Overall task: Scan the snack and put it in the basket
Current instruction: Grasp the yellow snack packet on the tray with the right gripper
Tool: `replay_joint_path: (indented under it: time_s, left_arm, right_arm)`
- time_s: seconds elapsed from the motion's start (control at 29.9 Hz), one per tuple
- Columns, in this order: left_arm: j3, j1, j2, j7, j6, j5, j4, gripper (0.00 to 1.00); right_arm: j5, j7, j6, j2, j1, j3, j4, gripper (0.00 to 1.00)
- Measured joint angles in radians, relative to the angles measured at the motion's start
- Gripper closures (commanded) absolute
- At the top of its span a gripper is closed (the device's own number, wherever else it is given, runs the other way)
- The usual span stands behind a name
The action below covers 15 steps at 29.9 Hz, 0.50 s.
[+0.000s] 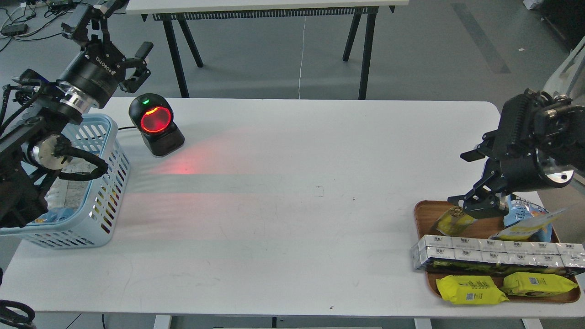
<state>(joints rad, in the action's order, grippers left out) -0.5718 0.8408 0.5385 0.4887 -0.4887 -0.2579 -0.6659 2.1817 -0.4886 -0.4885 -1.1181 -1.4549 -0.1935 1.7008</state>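
Crinkly yellow packets (470, 290) (flat), wooden tray (422, 211), slotted basket (109, 183)

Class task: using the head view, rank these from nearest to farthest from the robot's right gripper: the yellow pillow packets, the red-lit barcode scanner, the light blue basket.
1. Yellow pillow packets, front of the brown tray, below the right gripper.
2. Black red-lit barcode scanner, far left.
3. Light blue slotted plastic basket, left table edge.

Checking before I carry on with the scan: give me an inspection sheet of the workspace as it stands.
Surface: white table, red glow cast by the scanner.
Job's things: snack pouch tilted on the wooden tray; basket at left, packets inside.
Clutter: silver boxes, yellow packets, blue-and-yellow bag, all on the tray.
Grippers: left gripper open, raised beyond the basket; right gripper open over the snack pouch.
Cables: scanner lead runs towards the basket.
Surroundings: second table, grey floor.
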Motion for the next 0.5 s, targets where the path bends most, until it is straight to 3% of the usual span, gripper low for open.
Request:
replay_joint_path:
  time_s: [0.5]
  left_arm:
    - [0.000,0.006,-0.012,0.000,0.000,0.000,0.005,0.00]
  right_arm:
    - [0.000,0.000,0.000,0.008,0.040,-0.036,-0.020,0.09]
